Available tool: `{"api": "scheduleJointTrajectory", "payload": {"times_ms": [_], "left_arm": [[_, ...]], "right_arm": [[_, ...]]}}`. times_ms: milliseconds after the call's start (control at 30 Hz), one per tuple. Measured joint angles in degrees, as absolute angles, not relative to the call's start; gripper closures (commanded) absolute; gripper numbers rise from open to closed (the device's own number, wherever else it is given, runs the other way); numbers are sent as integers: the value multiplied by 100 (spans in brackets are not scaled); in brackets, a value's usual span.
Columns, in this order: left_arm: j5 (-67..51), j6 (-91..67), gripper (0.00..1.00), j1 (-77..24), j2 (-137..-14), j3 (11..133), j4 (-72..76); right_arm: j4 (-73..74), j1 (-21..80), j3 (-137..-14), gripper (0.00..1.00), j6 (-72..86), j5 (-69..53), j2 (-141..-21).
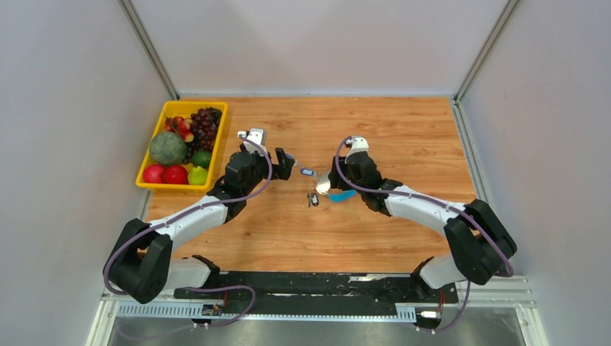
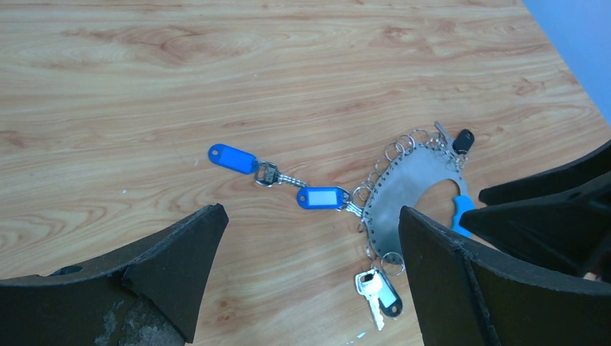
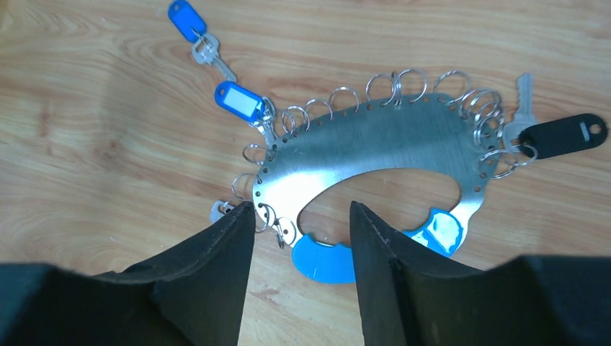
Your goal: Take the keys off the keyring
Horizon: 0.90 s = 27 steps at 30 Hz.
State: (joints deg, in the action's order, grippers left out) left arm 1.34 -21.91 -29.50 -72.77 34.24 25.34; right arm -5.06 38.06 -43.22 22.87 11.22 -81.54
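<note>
Keyring (image 3: 375, 148) laid flat on table (image 1: 403, 130), between both grippers. Right gripper (image 3: 301, 209) poised over keyring's blue segment (image 3: 324, 259), jaws half-spread astride it, gap seen on one side, nothing pinched. Left gripper (image 2: 310, 213) set just left of keyring, jaws spread wide, nothing held. Keys (image 3: 238, 99) fanned on small rings along keyring's outer edge. Blue-tagged key (image 3: 186, 18) lying farthest out, black-tagged key (image 3: 562, 135) at opposite end. Yellow fruit tray (image 1: 180, 106) placed well left of keyring, beyond left gripper.

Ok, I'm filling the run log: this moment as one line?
left end effector: open | right end effector: open over keyring | keys: one loose, rest on keyring
</note>
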Motion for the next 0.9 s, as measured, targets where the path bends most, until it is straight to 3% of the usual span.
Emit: {"api": "scheduleJointTrajectory", "payload": {"times_ms": [100,500,633,767,900], "left_arm": [[272,-2204,0,-2950,-7244,3424,2453],[375,-2220,0,-2950,-7177,3424,2403],[375,-2220,0,-2950,-7177,3424,2401],[373,-2220,0,-2950,-7177,3424,2392],[395,-2228,0,-2950,-7273,3509,2296]], "right_arm": [[-331,3850,-4519,56,2305,1074,-8584],[-47,4156,-4670,61,2324,937,-9317],[-21,4209,-4759,72,2322,897,-9491],[21,4237,-4912,100,2290,856,-9749],[62,4259,-5046,100,2263,847,-9791]]}}
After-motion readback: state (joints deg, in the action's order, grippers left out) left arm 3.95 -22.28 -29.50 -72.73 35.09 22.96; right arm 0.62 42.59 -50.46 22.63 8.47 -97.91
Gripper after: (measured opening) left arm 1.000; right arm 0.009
